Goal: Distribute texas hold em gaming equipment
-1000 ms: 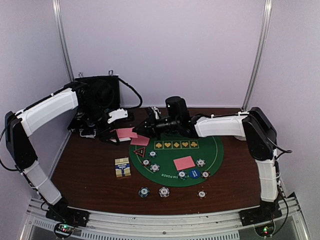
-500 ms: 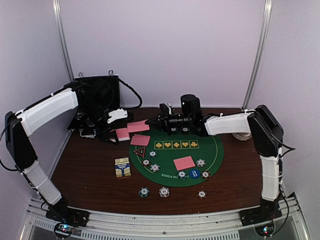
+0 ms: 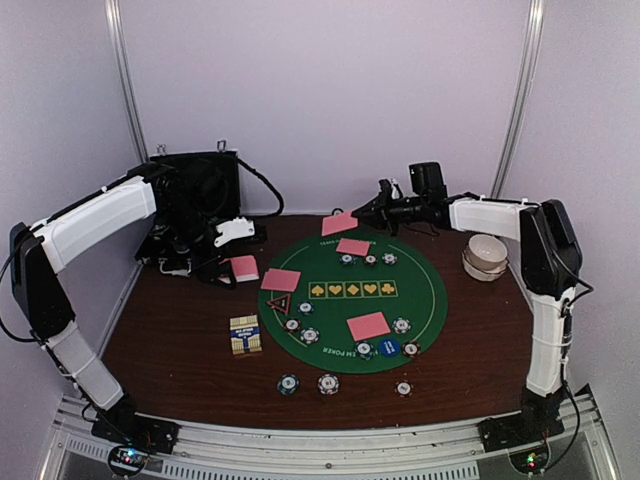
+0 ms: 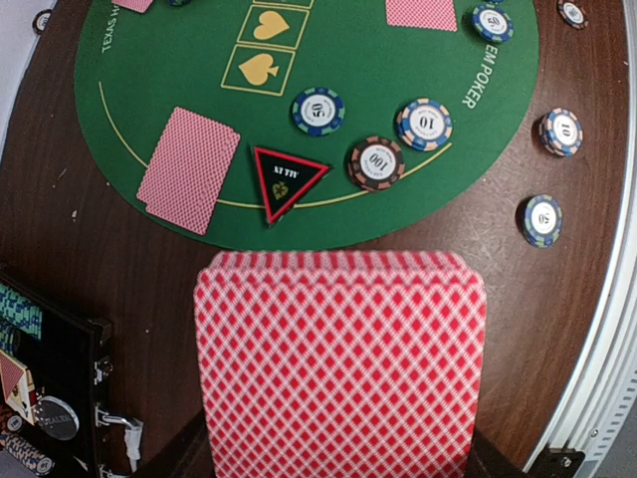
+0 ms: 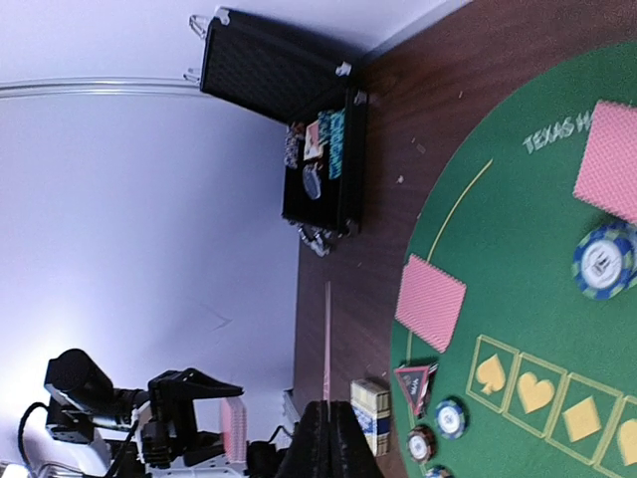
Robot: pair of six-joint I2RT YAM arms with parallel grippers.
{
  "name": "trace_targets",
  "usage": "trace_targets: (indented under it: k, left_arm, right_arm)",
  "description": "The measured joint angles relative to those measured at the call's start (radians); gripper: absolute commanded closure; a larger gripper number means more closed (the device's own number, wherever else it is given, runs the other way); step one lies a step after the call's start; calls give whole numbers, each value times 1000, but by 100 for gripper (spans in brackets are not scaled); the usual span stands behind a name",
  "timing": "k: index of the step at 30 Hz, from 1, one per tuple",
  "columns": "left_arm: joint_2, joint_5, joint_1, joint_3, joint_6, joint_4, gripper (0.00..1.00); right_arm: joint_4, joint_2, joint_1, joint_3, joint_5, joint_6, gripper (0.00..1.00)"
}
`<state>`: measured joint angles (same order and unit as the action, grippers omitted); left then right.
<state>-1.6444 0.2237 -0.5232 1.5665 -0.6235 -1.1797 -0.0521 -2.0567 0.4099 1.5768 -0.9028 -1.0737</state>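
Observation:
My left gripper [image 3: 233,264] is shut on a deck of pink-backed cards [image 4: 338,368], held above the table left of the green poker mat [image 3: 420,300]; the deck hides its jaws. At the mat's far edge, my right gripper [image 3: 364,216] is shut on a single card [image 3: 340,224], which shows edge-on [image 5: 327,339] in the right wrist view. Cards lie at three spots on the mat: left [image 3: 280,280], far [image 3: 353,246] and near [image 3: 368,326]. The black-red triangle marker [image 4: 286,179] lies beside several chips [image 4: 376,161], and a blue disc [image 3: 389,347] sits near the front.
The open black case [image 3: 195,195] stands at the back left behind the left arm. A card box [image 3: 245,334] lies left of the mat. A stack of pale bowls [image 3: 487,256] sits at the right. Three chips [image 3: 328,383] lie off the mat toward the front.
My right gripper has swung from the deck at the left across to the mat's far edge, carrying one card. The left arm and deck have stayed put.

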Motion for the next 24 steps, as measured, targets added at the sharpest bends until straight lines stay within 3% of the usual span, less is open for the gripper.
trace_targets:
  k: [12, 24]
  left_arm:
    - [0, 1, 0, 0, -7, 0, 100]
    - [0, 5, 0, 0, -7, -1, 100]
  right_arm:
    - [373, -219, -70, 350, 177, 307, 100]
    - [449, -397, -69, 528, 269, 350, 100]
